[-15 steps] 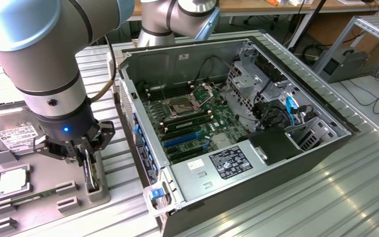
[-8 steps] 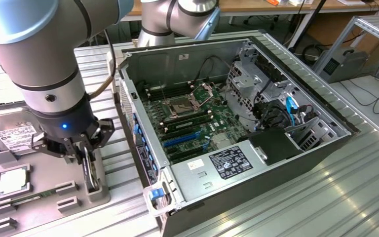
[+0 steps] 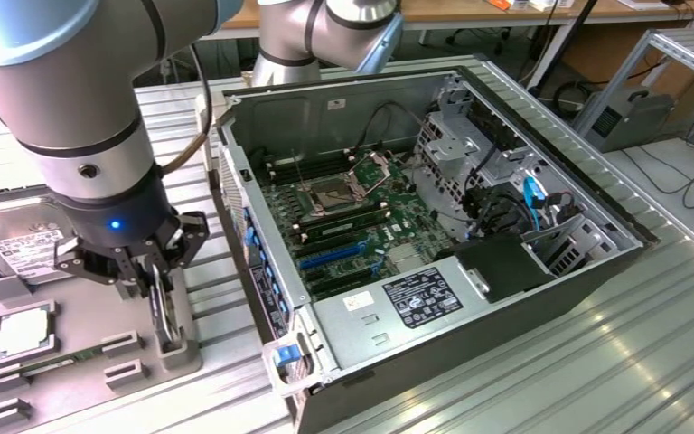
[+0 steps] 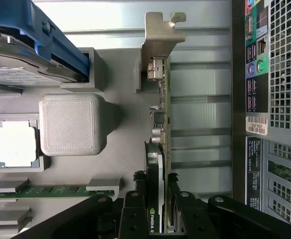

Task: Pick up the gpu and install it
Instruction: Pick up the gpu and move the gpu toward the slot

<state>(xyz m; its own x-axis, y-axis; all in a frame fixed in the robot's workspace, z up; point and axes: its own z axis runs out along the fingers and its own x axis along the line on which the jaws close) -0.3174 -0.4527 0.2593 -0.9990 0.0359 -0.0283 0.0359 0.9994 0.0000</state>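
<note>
Pincer (image 3: 154,287) clamped on the gpu (image 3: 169,325), upright on its edge in the grey tray (image 3: 82,316), computer case (image 3: 378,339) toward the exterior view's right.

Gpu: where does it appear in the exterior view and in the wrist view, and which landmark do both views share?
Exterior view: the gpu stands on edge in the gray tray, at the exterior view's lower left, beside the open computer case.
Wrist view: the gpu is seen edge-on, between the gray tray and the case's rear panel.
Shared landmark: the processor chip in its tray pocket.
</note>
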